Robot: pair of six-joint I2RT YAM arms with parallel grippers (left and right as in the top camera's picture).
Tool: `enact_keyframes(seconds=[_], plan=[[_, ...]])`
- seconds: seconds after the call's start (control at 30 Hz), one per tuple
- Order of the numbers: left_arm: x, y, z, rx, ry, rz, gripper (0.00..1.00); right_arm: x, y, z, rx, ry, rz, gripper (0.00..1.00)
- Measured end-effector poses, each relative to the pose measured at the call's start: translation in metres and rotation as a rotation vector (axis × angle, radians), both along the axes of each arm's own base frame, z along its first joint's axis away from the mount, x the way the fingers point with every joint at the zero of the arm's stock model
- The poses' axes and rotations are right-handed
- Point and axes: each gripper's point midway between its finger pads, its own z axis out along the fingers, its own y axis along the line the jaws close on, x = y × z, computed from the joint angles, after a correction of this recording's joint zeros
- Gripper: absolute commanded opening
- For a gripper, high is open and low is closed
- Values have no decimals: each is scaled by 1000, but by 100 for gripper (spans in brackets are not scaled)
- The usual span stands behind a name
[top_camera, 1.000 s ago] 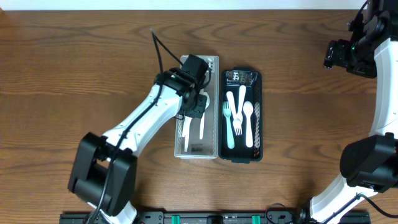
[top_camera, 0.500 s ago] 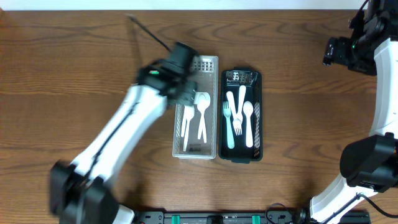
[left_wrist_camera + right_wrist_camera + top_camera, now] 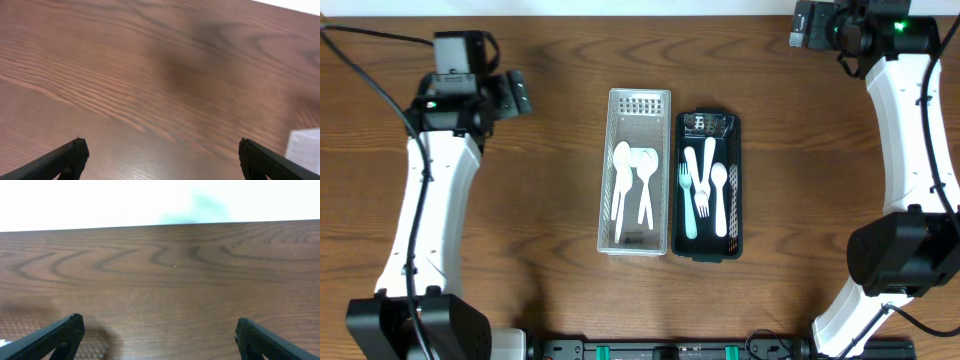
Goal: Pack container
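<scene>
A clear mesh container (image 3: 638,105) stands mid-table with four white utensils (image 3: 632,175) lying in it. Right beside it is a black container (image 3: 732,185) holding several pale forks and spoons (image 3: 705,190). My left gripper (image 3: 516,93) hovers far to the left of both containers, open and empty. In the left wrist view the left gripper (image 3: 161,145) spans bare wood, with a white corner (image 3: 305,150) at the right edge. My right gripper (image 3: 803,22) is at the table's back edge, open and empty; in the right wrist view the right gripper (image 3: 159,320) shows wood, with white beyond the table's edge.
The wooden table (image 3: 520,250) carries only the two containers. The table's far edge (image 3: 160,226) runs just ahead of the right gripper. The arms' bases sit at the front left and front right.
My left gripper opened, leaving a spoon in the clear container, and the arm swung away to the far left. My right gripper moved toward the back edge and slightly left, and opened wider.
</scene>
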Motion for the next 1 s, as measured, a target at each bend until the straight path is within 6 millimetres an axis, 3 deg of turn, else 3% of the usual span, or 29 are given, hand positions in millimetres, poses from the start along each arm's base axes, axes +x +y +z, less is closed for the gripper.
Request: enact_keyframes(seconds=[0.17,0.33,0.5,0.6,0.7,0.83,0.9,1.0], plan=[[-12,6,-10,23,66,-17,98,-20,-10,-18,-10,106,-17,99],[-32,1,-4,39,-9,-40,98,-38,-27,-39,0,160,-42,99],[-71,-4,24,60,-253,-52,98,-81,-30,-59,-4,143,-38,99],[-97,-8,24,69,-376,-61,98,-115,-23,-64,-18,81,-18,99],[-122,-9,-7,72,-419,-62,98,-150,-16,-78,-33,27,-6,99],[-142,-9,-54,74,-449,-61,98,-173,-14,-110,-53,-71,-6,99],[-148,-9,-64,75,-471,-61,98,-181,-14,-132,-56,-81,-10,99],[-153,-9,-69,76,-484,-60,98,-210,-13,-179,-52,25,-8,99]])
